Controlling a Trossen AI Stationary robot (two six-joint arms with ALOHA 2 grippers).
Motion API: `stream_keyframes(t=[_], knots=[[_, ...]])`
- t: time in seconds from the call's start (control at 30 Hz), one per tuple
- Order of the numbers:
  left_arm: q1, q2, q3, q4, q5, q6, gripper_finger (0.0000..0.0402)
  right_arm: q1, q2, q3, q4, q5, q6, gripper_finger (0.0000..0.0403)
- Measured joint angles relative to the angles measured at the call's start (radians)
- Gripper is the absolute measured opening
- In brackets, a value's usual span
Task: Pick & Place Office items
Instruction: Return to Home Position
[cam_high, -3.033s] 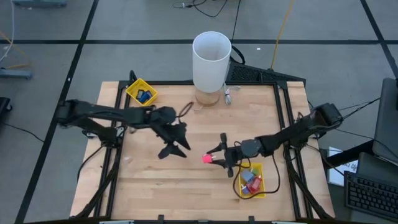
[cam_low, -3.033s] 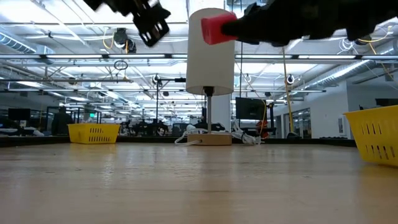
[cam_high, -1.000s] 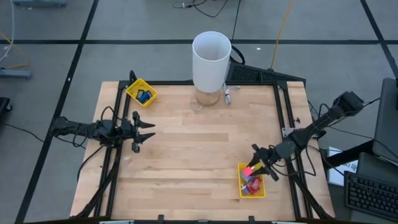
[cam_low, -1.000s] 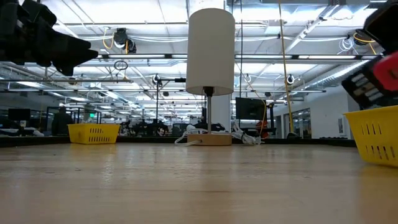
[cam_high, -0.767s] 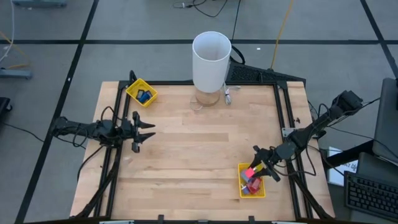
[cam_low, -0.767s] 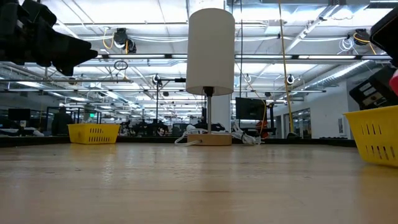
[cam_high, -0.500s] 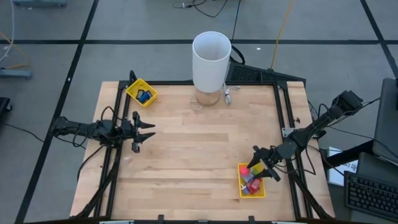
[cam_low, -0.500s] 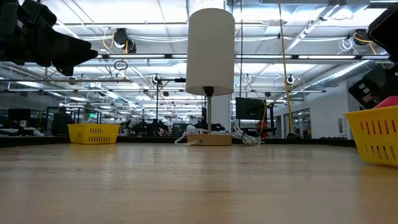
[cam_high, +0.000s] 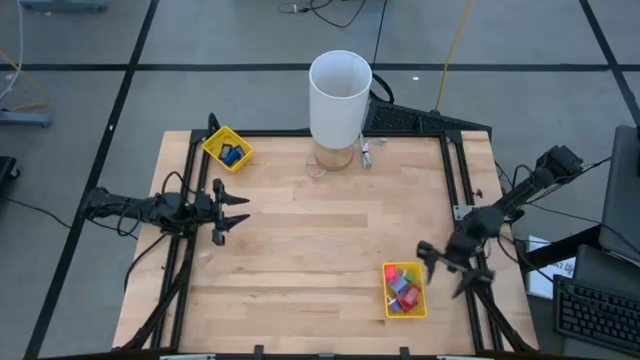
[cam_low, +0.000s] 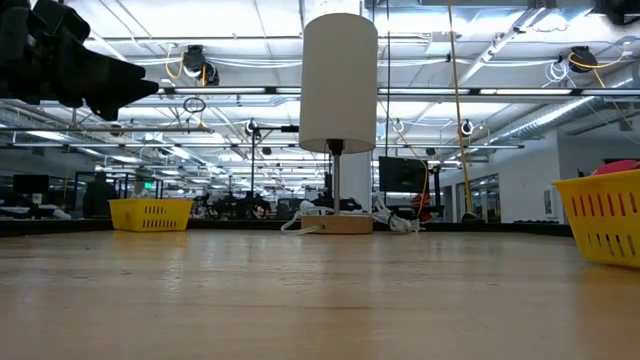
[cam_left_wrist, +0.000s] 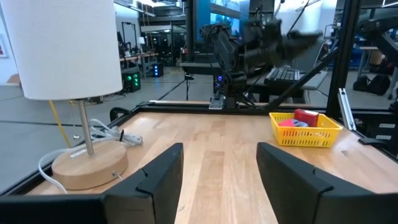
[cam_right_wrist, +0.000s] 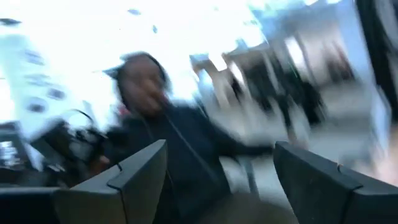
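Now that its fingers are spread wide w/ nothing between them, the right gripper (cam_high: 442, 268) sits just past the right side of the bottom yellow bin (cam_high: 386, 292), near the table (cam_high: 320, 240) edge. 0.5 s ago it hung over that bin w/ the pink piece (cam_high: 393, 271) under it. It has since swung clear to the right, and the pink piece lies inside at the bin's far end, next to red and blue office items (cam_high: 404, 297).

The left gripper (cam_high: 238, 208) has not moved in the last 1 s. It waits at the table's left edge, fingers apart, empty.

Low view: 0.5 s ago the right gripper showed above the bin, now it's gone from that pic. Only a pink hump shows over the rim.

Left wrist view adds what the high view can't: the bin's mesh side wall, a red piece poking above it, and the right arm blurred beyond.

The right wrist view (badly smeared) shows no table, just a person in dark clothing (cam_right_wrist: 168, 149) out in the room.

Only the high view looks into the top yellow bin (cam_high: 214, 137), w/ 2 or so blue pieces (cam_high: 231, 154) in it, left of the white cylinder (cam_high: 338, 95). Low view gives only that bin's wall.
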Motion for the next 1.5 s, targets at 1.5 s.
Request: stream_keyframes(t=[1.5], knots=[[0.000,0.000,0.000,0.000,0.000,-0.003,0.0175,-0.557,-0.712,0.000,-0.267,1.290,-0.808,0.0282]])
